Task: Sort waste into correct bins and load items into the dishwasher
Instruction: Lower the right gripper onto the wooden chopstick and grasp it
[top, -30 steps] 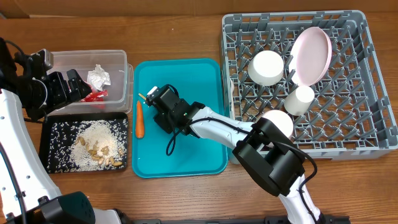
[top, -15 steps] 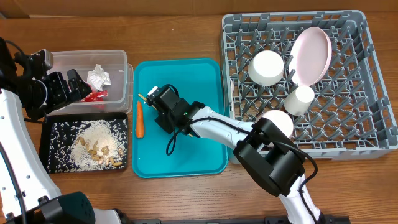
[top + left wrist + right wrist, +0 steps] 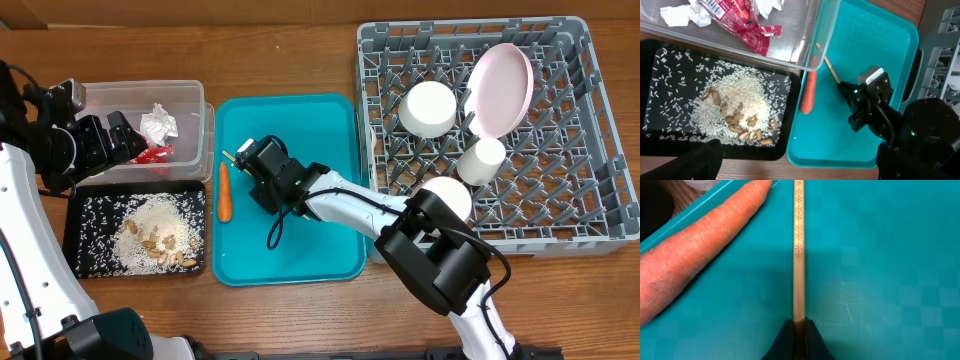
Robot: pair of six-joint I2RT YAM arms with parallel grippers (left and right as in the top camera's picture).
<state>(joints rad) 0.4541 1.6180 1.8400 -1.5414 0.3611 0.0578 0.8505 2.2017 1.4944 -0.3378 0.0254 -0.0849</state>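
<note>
My right gripper (image 3: 247,165) is low over the teal tray (image 3: 300,245) and shut on the thin wooden chopstick (image 3: 798,250), whose tip (image 3: 229,155) points to the tray's left rim. The orange carrot (image 3: 225,191) lies beside it on the tray, also in the right wrist view (image 3: 695,245) and left wrist view (image 3: 808,90). My left gripper (image 3: 125,135) hovers open and empty over the clear tub (image 3: 190,95), which holds the red wrapper (image 3: 742,22) and white paper wads (image 3: 158,123). The black tray (image 3: 75,215) holds rice and nut scraps (image 3: 155,235). The grey dish rack (image 3: 590,140) holds a pink plate (image 3: 500,88), bowls and a cup.
The wooden table edge (image 3: 300,300) runs along the front. The rack stands right against the teal tray's right side. The tub and black tray sit close to the teal tray's left rim.
</note>
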